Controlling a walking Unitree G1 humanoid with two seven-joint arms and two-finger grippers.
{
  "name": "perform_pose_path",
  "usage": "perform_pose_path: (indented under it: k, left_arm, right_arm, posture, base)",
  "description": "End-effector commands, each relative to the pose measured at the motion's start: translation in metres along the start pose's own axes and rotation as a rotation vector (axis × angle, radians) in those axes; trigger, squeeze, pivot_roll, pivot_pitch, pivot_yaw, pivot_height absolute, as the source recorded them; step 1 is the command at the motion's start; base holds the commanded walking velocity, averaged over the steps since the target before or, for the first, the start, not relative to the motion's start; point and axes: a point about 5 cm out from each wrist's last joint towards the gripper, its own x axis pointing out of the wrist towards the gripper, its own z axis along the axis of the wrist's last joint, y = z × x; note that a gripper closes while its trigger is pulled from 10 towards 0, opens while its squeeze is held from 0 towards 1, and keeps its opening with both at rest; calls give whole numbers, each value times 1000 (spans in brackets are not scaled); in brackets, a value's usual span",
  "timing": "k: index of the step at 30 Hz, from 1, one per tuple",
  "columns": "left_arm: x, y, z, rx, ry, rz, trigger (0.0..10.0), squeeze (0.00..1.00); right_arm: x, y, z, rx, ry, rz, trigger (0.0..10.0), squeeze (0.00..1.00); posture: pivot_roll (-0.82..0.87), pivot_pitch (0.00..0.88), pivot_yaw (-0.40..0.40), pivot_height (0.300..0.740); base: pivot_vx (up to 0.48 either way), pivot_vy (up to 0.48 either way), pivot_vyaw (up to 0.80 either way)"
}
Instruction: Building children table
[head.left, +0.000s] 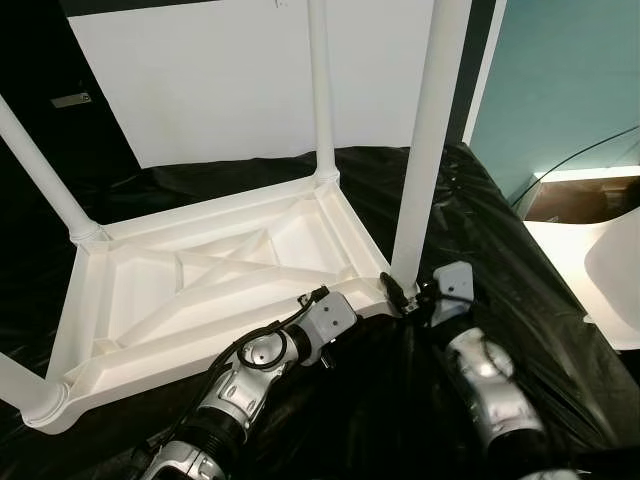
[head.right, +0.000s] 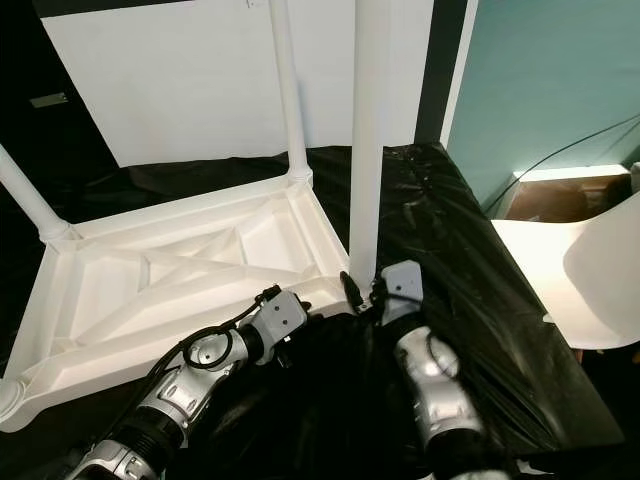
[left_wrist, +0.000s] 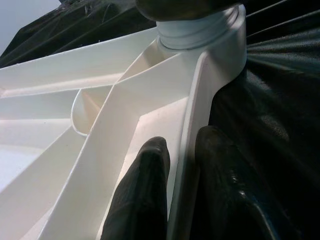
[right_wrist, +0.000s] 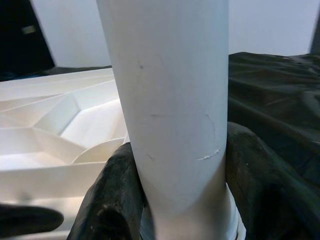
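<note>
The white plastic table (head.left: 215, 290) lies upside down on a black-sheeted bench (head.left: 510, 270), its ribbed underside up, and it takes up the bench's left and middle, with its near-right corner toward the bench's front edge. The plastic is smooth and matte, with a raised rim and crossed diagonal ribs moulded inside the frame. Round tubular legs stand up from the corner sockets. The near-right leg (head.right: 366, 140) is a plain white cylinder with a few faint scuffs. The right gripper (right_wrist: 177, 200) has it pinched low down, just above the collar, one black finger on each side of the tube. The left gripper (left_wrist: 182, 200) straddles the table's rim near that same corner, fingers pressed on either side of the thin wall. The sheet is glossy and wrinkled. A white chair (head.right: 600, 290) sits off the bench's right edge.
</note>
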Motion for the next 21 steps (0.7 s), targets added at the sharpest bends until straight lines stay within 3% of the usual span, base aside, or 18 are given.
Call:
perform_pose_path:
  k: [1,5,9,10,12,13,16,19,20,21]
  left_arm:
    - [-9,-42,-55,-70,266,-165,10000,0]
    - [-8,-40,-54,-63,265,-169,10000,0]
    - [-8,-40,-53,-63,262,-168,10000,0]
    - [-8,-40,-54,-63,262,-168,10000,0]
    - [-8,-41,-54,-65,263,-167,10000,0]
    - [-8,-41,-54,-65,264,-167,10000,0]
    - [-8,-42,-55,-68,265,-165,10000,0]
    - [-8,-42,-55,-68,265,-165,10000,0]
    - [-8,-42,-55,-68,265,-165,10000,0]
    - [-8,-42,-55,-68,266,-163,10000,0]
  right_arm:
    - [-2,-13,-3,-15,20,-110,0,0]
    - [5,-23,3,-33,12,-167,0,0]
    - [12,-20,3,-33,28,-149,0,0]
    - [15,-14,3,-24,39,-66,10000,0]
    - [17,-6,2,-15,50,29,10000,0]
    - [17,-3,3,1,44,62,10000,1000]
    - [16,3,3,-16,64,207,10000,1000]
    - [15,3,2,-52,74,256,10000,1000]
    - [15,2,2,-59,79,271,10000,953]
    - [14,-3,0,-81,108,352,10000,0]
  posture:
    - [-102,0,54,740]
    - [-101,0,54,740]
    - [-102,0,53,740]
    - [-101,0,52,740]
    - [-101,0,52,740]
    - [-98,0,49,740]
    - [-99,0,49,740]
    - [-98,0,49,740]
    - [-98,0,49,740]
    - [-100,0,50,740]
  base:
    - [0,0,0]
    - [0,0,0]
    - [0,0,0]
    - [0,0,0]
    - [0,0,0]
    - [0,0,0]
    - [0,0,0]
    - [0,0,0]
    - [0,0,0]
    - [0,0,0]
